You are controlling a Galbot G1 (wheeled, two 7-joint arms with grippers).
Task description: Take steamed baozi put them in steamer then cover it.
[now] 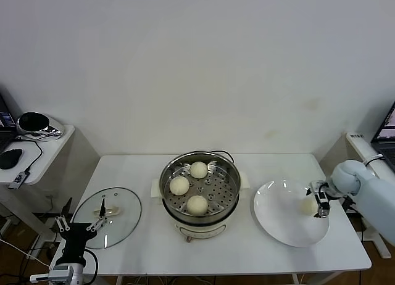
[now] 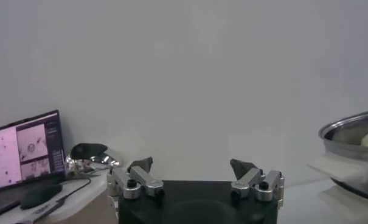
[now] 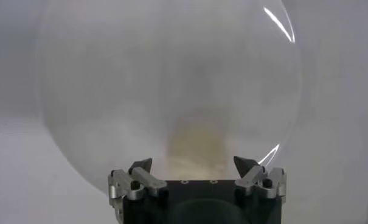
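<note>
Fingers (image 3: pixel 141 165) of the right gripper (image 1: pixel 321 202) spread apart over a smooth, domed baozi (image 1: pixel 308 206) on the glossy white plate (image 1: pixel 278 220).

Head view: high vantage, facing forward and down over the white rectangular table (image 1: pixel 247 248); takes in the whole tabletop, from the round clear glass lid (image 1: pixel 114 216) to the flat white plate (image 1: pixel 290 226).

Left wrist view: well above the table, looking level across past its own open left gripper (image 2: pixel 193 167). It shares with the head view the round shiny stainless-steel steamer (image 2: pixel 353 131) and the side desk's black laptop (image 2: pixel 25 152).

Right wrist view: very close, looking past the open right gripper (image 3: pixel 196 165) onto the plate, shared with the head view.
</note>
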